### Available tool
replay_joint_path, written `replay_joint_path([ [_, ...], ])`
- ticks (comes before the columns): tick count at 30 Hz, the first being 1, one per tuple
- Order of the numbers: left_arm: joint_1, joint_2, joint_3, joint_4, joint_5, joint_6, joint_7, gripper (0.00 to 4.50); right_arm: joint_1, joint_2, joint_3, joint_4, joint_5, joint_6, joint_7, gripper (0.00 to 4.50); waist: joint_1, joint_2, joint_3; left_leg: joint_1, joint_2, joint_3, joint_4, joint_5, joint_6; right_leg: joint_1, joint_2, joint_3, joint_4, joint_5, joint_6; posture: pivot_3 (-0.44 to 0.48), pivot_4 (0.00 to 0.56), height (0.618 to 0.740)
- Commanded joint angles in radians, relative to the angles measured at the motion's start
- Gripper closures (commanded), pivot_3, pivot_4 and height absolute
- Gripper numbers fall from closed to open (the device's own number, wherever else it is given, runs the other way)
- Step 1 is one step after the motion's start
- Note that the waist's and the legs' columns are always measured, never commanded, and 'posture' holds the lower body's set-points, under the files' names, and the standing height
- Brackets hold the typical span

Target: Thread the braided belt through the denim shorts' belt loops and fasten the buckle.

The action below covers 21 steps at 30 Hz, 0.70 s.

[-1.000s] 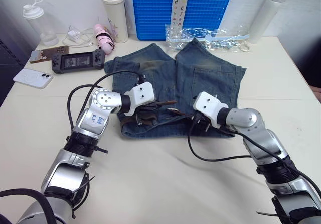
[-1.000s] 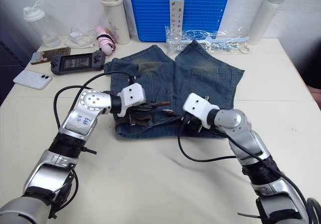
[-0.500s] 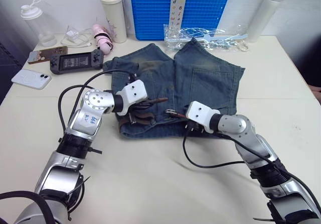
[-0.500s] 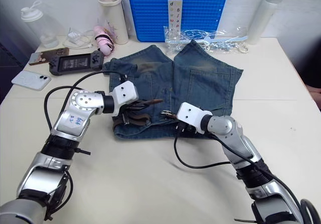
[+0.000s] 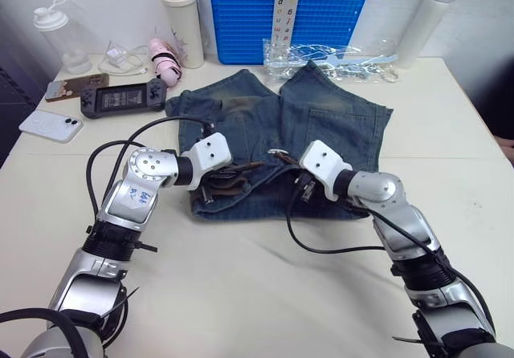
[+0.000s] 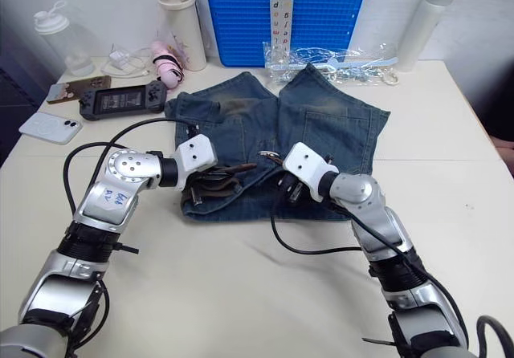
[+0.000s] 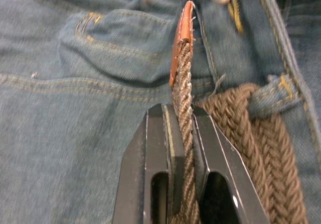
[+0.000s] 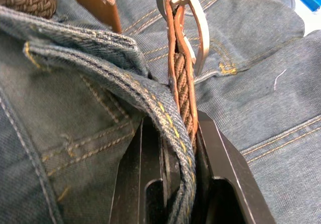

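The denim shorts (image 5: pixel 321 125) lie flat in the middle of the table, waistband toward me. The braided belt (image 7: pixel 183 93) runs along the waistband and passes under a belt loop (image 7: pixel 271 91). My left gripper (image 7: pixel 179 113) is shut on the strap just behind its reddish-brown leather tip (image 7: pixel 186 25), at the waistband's left part (image 5: pixel 233 169). My right gripper (image 8: pixel 173 121) is shut on the belt's other end, with a fold of waistband denim also between its fingers. The silver buckle (image 8: pixel 195 28) sticks out just beyond its fingertips, raised off the shorts (image 5: pixel 277 154).
Along the table's far edge stand a blue crate (image 5: pixel 289 13), a capped bottle (image 5: pixel 183 22), a tall white bottle (image 5: pixel 426 21) and clear plastic bags (image 5: pixel 337 57). A handheld game console (image 5: pixel 124 97) and two phones (image 5: pixel 50 124) lie at the far left.
My right gripper has closed on the buckle end. My left gripper still holds the strap near the tip.
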Motion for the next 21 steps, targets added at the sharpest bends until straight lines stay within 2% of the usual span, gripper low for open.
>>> replay_joint_path([
  [1, 0.001, 0.002, 0.01, -0.033, -0.01, -0.002, 0.008, 4.5, -0.014, 0.002, -0.03, -0.059, 0.017, 0.021, -0.016, 4.47, 0.0, 0.0, 0.0, 0.0, 0.0, 0.0, 0.0, 0.0, 0.0, 0.0, 0.0, 0.0, 0.0, 0.0, 0.0, 0.0, 0.15, 0.689],
  [15, -0.021, -0.093, 0.027, -0.051, -0.05, 0.008, 0.08, 4.5, 0.013, 0.015, 0.005, -0.103, 0.026, 0.065, -0.011, 4.47, 0.0, 0.0, 0.0, 0.0, 0.0, 0.0, 0.0, 0.0, 0.0, 0.0, 0.0, 0.0, 0.0, 0.0, 0.0, 0.0, 0.15, 0.689],
  [21, -0.032, -0.1, 0.041, -0.042, -0.043, 0.009, 0.113, 4.5, 0.031, 0.02, 0.01, -0.096, 0.023, 0.089, -0.019, 4.47, 0.0, 0.0, 0.0, 0.0, 0.0, 0.0, 0.0, 0.0, 0.0, 0.0, 0.0, 0.0, 0.0, 0.0, 0.0, 0.0, 0.15, 0.689],
])
